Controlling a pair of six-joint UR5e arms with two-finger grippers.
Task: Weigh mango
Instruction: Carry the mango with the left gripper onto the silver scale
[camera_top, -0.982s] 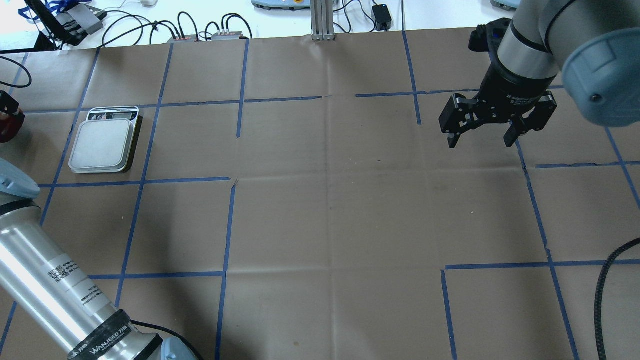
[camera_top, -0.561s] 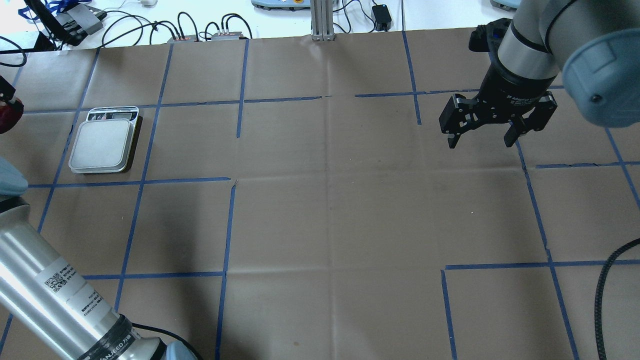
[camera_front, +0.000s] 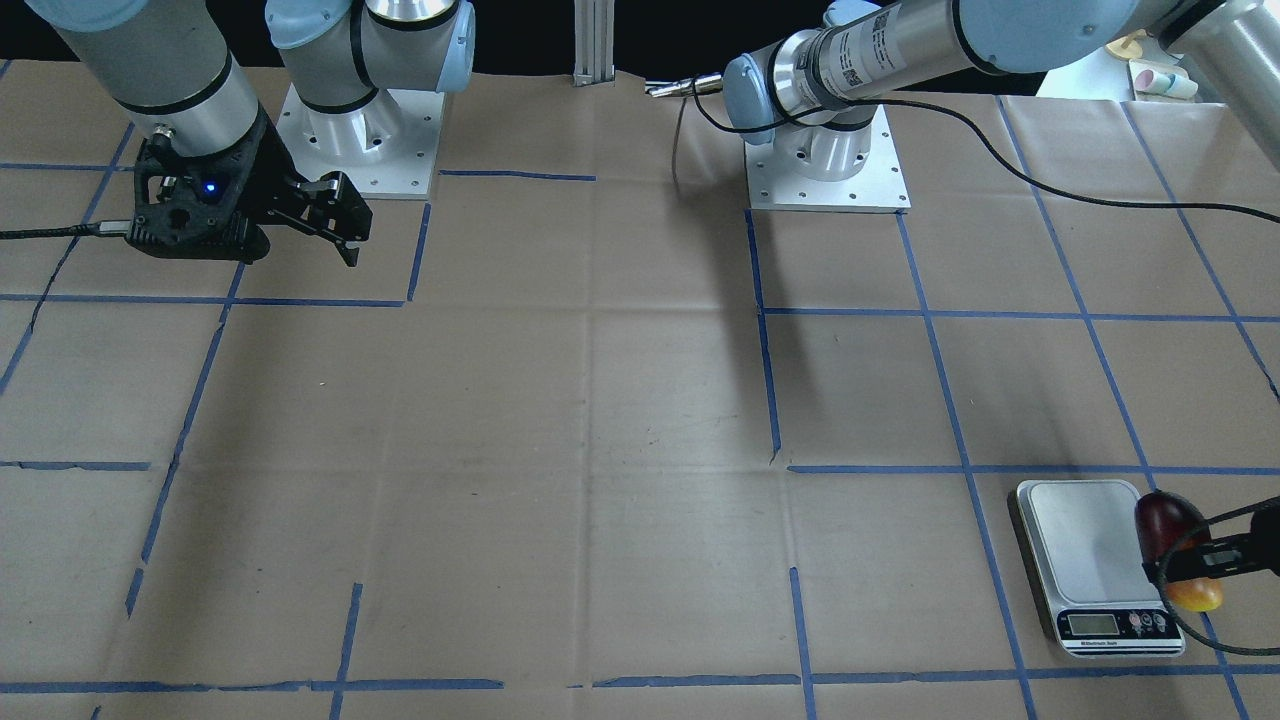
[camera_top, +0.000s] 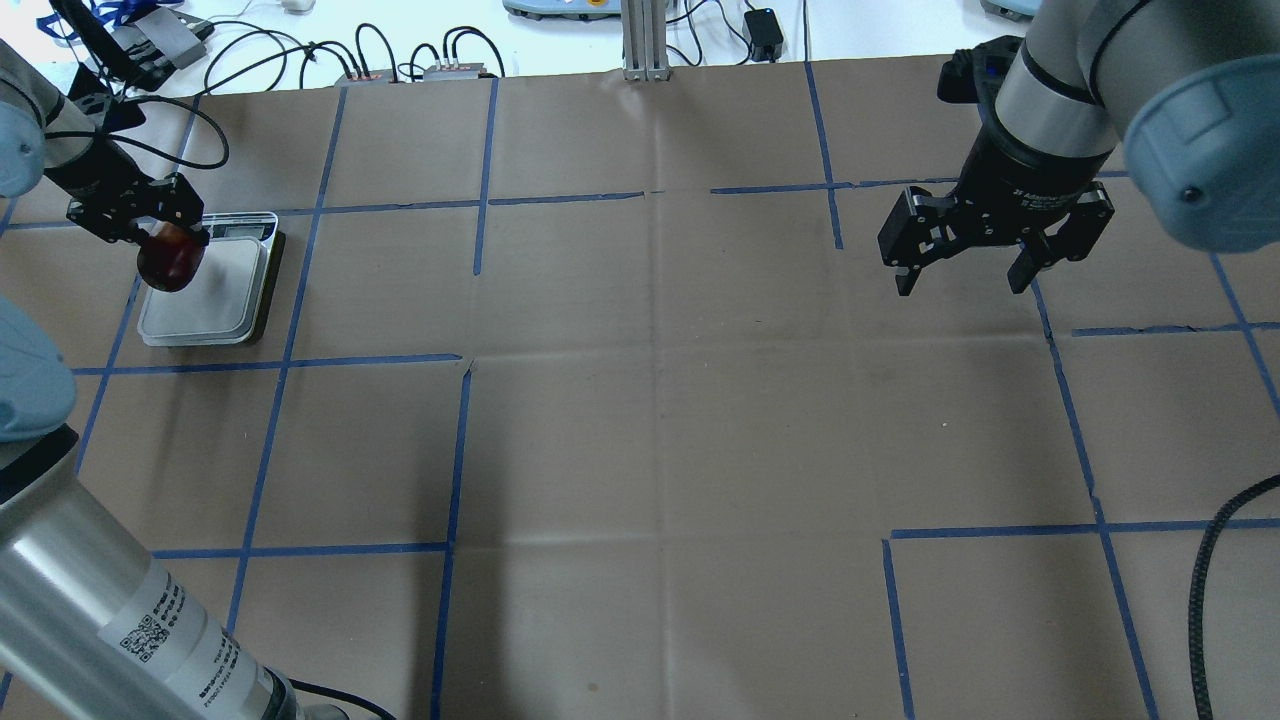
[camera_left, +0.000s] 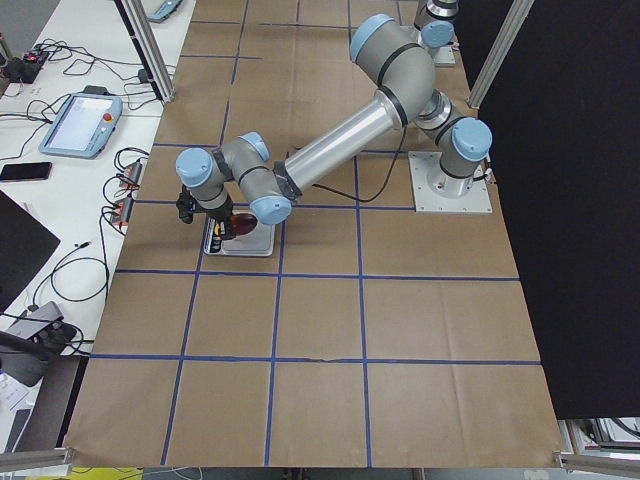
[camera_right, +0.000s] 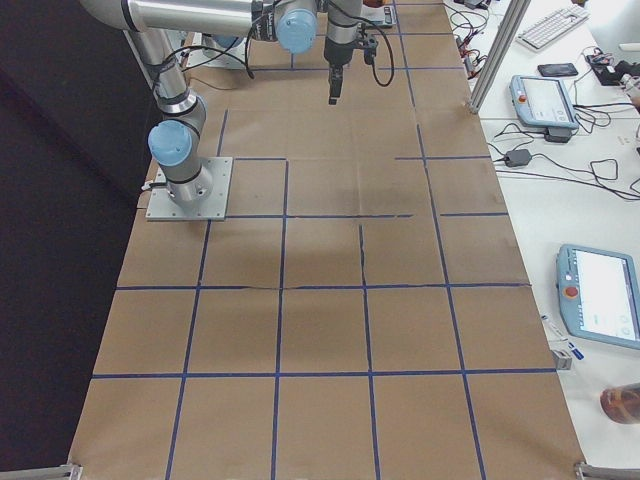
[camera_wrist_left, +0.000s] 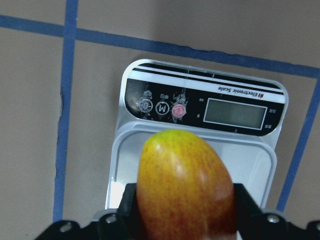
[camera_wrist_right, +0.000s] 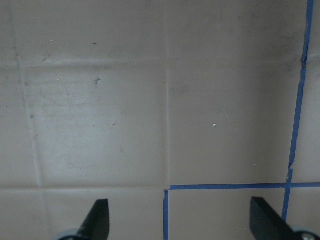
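Over one scale (camera_top: 215, 305), left end effector (camera_top: 170, 238) pinching one mango (camera_top: 172, 264) (right end effector (camera_top: 962, 283) spread)

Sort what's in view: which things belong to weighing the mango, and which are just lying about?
In the job: mango, held in the left gripper; white scale.
Not in the job: right gripper, open over bare paper; cables at the table's far edge; teach pendant on the side bench.
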